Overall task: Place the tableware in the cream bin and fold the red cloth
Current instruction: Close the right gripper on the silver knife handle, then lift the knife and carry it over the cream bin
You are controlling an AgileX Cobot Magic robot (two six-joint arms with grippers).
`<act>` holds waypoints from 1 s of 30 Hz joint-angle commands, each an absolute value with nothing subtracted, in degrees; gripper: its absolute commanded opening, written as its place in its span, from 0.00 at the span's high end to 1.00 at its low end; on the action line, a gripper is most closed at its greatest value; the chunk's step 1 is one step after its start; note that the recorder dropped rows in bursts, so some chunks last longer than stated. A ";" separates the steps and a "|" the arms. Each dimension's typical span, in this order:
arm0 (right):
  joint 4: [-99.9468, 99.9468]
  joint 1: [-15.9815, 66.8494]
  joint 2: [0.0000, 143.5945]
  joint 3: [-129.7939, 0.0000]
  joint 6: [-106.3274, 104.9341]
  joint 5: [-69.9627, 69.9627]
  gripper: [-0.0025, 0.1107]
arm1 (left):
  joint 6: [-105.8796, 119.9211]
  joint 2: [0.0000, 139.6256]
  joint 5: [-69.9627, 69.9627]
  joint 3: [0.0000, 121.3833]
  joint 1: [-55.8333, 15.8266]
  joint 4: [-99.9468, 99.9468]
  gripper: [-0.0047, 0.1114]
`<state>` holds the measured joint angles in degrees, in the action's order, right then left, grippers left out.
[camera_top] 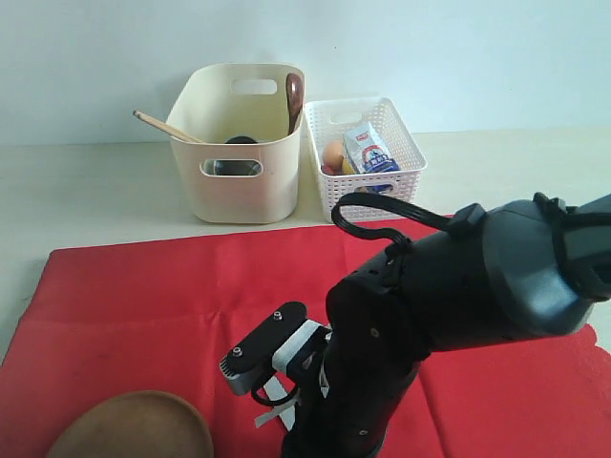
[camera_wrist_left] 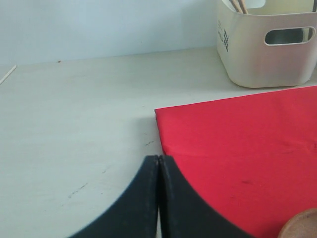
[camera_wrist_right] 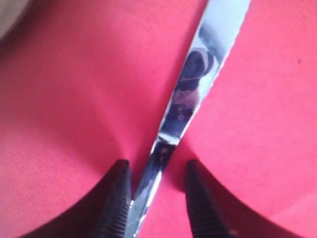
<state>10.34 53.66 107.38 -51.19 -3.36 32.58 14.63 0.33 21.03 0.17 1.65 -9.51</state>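
Observation:
The metal knife lies flat on the red cloth. My right gripper is down on the cloth, open, with the knife's handle between its fingers and a gap on one side. The cloth is spread wide in front of the cream bin. The bin holds a dark wooden spoon, chopsticks and a black bowl that shows through the handle cut-out. A brown wooden plate rests on the cloth's near left. My left gripper is shut on nothing, above the cloth's corner.
A white lattice basket stands right of the bin with a small carton and an egg inside. My right arm covers the cloth's near middle. Pale tabletop lies left of the cloth.

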 commanded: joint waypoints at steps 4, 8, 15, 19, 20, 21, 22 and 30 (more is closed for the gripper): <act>5.29 54.19 110.22 -50.23 3.33 31.60 0.95 | 14.63 0.00 20.56 0.00 1.37 -9.32 0.96; 5.16 54.19 108.47 -50.23 3.10 31.60 0.98 | 14.63 0.00 20.56 0.00 1.37 -9.32 0.96; 5.03 54.19 101.41 -50.23 3.10 32.64 0.98 | 14.63 0.00 20.56 0.00 1.37 -9.32 0.96; 3.97 54.19 96.73 -50.23 3.10 32.64 0.98 | 14.63 0.00 20.56 0.00 1.37 -9.32 0.96; 3.97 54.19 95.48 -50.23 3.10 32.52 0.98 | 14.63 0.00 20.56 0.00 1.37 -9.32 0.96; 3.97 54.19 94.22 -50.23 3.10 32.28 0.98 | 14.63 0.00 20.56 0.00 1.37 -9.32 0.96; 3.97 54.19 92.96 -50.23 3.10 31.99 0.98 | 14.63 0.00 20.56 0.00 1.37 -9.32 0.96; 3.97 54.19 84.25 -50.23 3.10 28.04 0.98 | 14.63 0.00 20.56 0.00 1.37 -9.32 0.96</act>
<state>4.59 53.92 87.26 -50.27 3.05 30.63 14.63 0.33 21.03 0.17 1.65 -9.51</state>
